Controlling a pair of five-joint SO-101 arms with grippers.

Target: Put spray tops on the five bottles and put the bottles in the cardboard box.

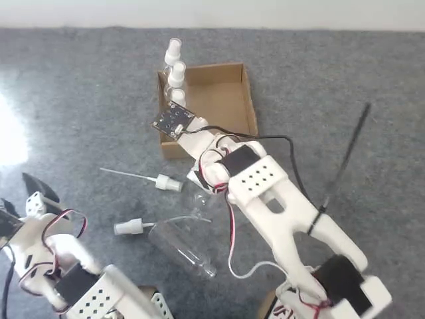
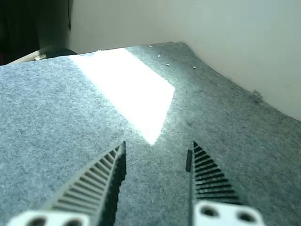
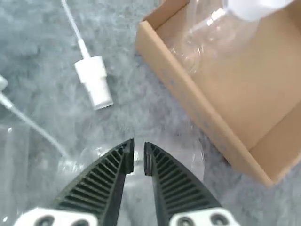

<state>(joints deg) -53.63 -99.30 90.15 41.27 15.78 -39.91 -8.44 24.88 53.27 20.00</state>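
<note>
Bottles point(image 1: 176, 74) in cardboard box point(image 1: 222, 100), spray tops point(image 1: 167, 183) before it

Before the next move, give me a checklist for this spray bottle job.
1. Right gripper fingers closed and empty above a lying clear plastic bottle: ok, as it appears.
2. Left gripper open over grey carpet: ok.
3. White spray top with long tube lying free near that bottle: ok.
4. Second white spray top and lying clear bottle unassembled: not ok.
5. Brown cardboard box has free floor beside three capped bottles: ok.
6. Firmness of the hold: nothing held.
</note>
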